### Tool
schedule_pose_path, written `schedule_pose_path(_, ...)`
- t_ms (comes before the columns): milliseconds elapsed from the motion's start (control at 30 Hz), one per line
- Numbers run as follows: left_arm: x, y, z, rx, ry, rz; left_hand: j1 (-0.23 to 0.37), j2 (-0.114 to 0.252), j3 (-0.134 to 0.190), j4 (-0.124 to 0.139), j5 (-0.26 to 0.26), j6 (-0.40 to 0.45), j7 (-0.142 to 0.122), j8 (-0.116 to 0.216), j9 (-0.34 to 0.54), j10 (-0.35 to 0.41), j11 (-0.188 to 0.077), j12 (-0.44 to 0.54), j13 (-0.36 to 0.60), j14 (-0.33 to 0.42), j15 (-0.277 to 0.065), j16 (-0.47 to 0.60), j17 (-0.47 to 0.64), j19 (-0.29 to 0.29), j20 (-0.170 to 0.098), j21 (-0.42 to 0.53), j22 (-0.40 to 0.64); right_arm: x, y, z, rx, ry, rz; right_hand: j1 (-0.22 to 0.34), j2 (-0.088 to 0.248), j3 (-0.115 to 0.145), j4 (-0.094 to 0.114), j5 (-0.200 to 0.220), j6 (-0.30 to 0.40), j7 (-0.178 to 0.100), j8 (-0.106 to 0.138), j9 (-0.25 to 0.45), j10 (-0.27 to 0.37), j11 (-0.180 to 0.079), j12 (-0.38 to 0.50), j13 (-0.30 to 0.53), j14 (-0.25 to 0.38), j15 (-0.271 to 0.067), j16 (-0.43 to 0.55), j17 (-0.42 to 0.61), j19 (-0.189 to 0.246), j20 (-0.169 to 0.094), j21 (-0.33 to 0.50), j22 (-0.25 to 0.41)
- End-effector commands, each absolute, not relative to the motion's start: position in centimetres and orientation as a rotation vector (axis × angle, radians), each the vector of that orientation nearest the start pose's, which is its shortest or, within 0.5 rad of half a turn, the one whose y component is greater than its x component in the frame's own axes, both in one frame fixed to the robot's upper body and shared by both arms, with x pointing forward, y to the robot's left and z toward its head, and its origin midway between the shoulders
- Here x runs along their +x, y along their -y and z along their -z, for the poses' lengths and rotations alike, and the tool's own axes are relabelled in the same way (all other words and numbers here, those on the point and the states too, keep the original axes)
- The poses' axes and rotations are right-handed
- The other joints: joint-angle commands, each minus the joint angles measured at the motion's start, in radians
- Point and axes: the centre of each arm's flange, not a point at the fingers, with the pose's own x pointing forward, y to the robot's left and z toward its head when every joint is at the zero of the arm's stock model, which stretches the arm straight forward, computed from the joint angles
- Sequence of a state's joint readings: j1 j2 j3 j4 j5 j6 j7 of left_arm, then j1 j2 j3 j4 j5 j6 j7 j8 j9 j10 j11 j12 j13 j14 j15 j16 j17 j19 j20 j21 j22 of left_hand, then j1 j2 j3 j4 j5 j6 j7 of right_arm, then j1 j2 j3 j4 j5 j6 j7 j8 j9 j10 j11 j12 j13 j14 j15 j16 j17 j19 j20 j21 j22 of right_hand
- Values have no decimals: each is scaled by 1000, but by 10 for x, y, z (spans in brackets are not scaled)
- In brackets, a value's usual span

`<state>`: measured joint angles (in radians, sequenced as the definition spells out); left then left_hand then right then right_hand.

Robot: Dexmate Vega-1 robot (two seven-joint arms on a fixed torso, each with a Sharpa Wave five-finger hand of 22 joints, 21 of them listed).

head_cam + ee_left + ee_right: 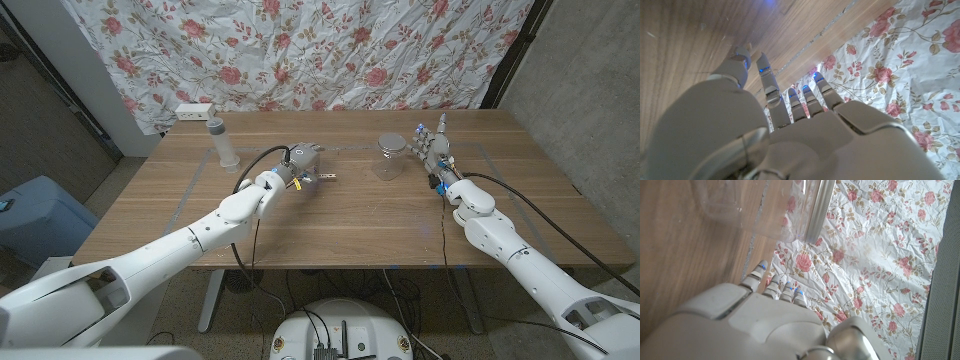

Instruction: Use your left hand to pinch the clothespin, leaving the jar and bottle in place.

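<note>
The head view looks down from above the near edge of the wooden table (330,215), facing the floral cloth (300,50) hung behind it, and takes in the whole tabletop from some way off. The left wrist view sits close behind the left hand (790,130), looking along its palm across the table (685,45) toward the floral cloth (900,65). The right wrist view sits close behind the right hand (765,320), facing the same cloth (875,255) past the jar (760,205). All three views share table and cloth.
</note>
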<state>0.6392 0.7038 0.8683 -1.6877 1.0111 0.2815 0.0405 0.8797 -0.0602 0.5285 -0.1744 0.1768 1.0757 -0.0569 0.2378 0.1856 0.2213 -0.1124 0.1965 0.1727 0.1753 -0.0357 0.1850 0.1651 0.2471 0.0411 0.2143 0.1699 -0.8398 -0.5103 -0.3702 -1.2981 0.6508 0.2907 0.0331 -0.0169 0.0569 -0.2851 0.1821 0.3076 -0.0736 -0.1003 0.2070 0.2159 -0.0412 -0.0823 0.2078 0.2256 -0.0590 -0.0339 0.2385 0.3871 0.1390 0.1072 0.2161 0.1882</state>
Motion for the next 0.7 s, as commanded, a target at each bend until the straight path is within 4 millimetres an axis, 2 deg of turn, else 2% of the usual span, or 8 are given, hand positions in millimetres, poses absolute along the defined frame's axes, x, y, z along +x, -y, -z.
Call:
schedule_pose_path(33, 606, -149, -8, 1806, 770, -148, 13, 5, -3, 2, 0, 10, 0, -6, 4, 15, -1, 3, -1, 12, -2, 0, 3, 13, -1, -4, 5, 653, 290, 28, 41, 593, -210, 0, 72, -5, 0, 6, -1, -8, 6, 2, 2, -6, 7, 2, -9, -34, 6, 3, 6, -3, 4, 5)
schedule_pose_path(700, 602, -164, -12, 1659, 792, -125, 16, 9, -13, 4, 0, 21, -3, -10, 5, 22, -4, 0, -1, 18, -4, -2, 3, 11, 1, -9, 5, 653, 291, 27, 41, 593, -210, 0, 72, -5, 0, 6, -2, -7, 6, 2, 1, -6, 7, 2, -9, -34, 6, 3, 7, -2, 4, 5)
